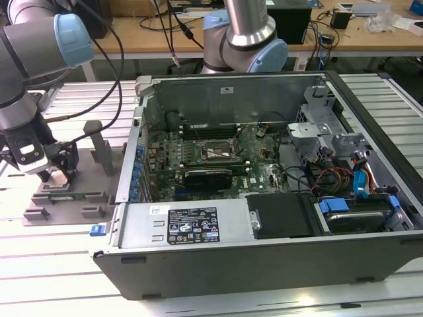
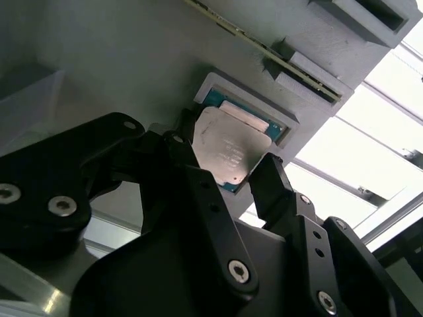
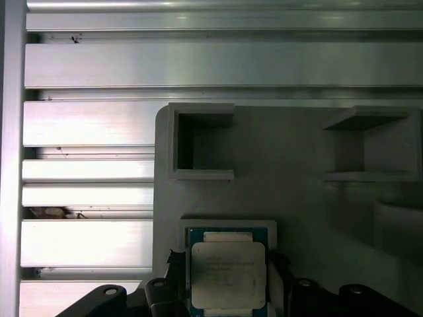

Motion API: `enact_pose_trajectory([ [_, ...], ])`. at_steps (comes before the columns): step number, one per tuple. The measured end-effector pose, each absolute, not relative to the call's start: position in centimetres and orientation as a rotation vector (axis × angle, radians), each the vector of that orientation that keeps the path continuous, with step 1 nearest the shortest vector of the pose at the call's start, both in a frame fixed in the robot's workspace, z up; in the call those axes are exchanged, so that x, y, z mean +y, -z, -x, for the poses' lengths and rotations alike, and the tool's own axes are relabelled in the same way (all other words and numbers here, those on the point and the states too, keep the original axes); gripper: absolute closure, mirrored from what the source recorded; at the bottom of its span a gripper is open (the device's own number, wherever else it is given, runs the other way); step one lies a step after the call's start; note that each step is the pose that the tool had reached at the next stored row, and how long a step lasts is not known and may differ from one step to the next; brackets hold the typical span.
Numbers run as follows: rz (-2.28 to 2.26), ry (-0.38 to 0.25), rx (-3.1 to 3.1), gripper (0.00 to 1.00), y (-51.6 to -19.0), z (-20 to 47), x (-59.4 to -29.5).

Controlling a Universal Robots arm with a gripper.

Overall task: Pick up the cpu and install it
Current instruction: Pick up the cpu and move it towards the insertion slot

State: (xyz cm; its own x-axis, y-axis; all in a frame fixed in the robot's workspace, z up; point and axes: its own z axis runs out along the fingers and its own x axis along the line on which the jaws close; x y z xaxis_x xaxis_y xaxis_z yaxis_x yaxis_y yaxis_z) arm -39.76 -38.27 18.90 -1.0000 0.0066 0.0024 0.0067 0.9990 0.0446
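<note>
Claw: the gripper (image 2: 228, 150) is part open around the cpu (image 3: 228, 274), which is flanked at two opposite edges by the black fingers (image 2: 277, 191). A gap is seen at one edge in the first wrist view.
Cpu place: it is seated in a shallow square recess (image 3: 228, 224) near one edge of the grey fixture (image 3: 297, 198), and is not lifted out.
Cpu facing: it is laid flat, with the silver lid turned up toward the wrist.
Cpu axis: the outline is nearly square, so no long axis can be told. Its sides are lined up with the recess walls, and the lid's narrow stepped lip is turned toward the fixture's box pockets (image 3: 201, 142).
Edges: the recess rim is fitted close around every side that is seen, and the fingers are set over that rim on two sides.
Open room: bare flat fixture floor is left between the recess and the pockets. Slatted aluminium table (image 3: 86, 125) is exposed just past the fixture's edge. Upright posts (image 1: 106, 155) are raised on the fixture, apart from the gripper, on the side toward the computer case (image 1: 264, 264).
Fixture contents: the cpu is held in the recess, and a thin long board (image 2: 264, 51) is held on edge in a slot beside it.
Case contents: the case is laid open at the exterior view's right of the fixture, and a motherboard (image 1: 198, 148), a black card (image 1: 208, 177) and coloured cables (image 1: 330, 178) are held inside.
</note>
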Motion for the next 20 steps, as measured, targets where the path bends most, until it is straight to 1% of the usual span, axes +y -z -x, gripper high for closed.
enact_pose_trajectory([
  [8, 0.010, 0.070, -3.138, 0.40, -18.91, 39.69, -38.28],
  [9, 0.010, 0.070, -3.138, 0.42, -18.92, 39.69, -38.28],
  [10, 0.010, 0.070, -3.138, 0.45, -18.92, 39.69, -38.28],
  [16, 0.010, 0.070, -3.138, 0.45, -18.96, 39.67, -38.27],
  [20, 0.010, 0.070, -3.138, 0.45, -19.56, 39.68, -38.28],
])
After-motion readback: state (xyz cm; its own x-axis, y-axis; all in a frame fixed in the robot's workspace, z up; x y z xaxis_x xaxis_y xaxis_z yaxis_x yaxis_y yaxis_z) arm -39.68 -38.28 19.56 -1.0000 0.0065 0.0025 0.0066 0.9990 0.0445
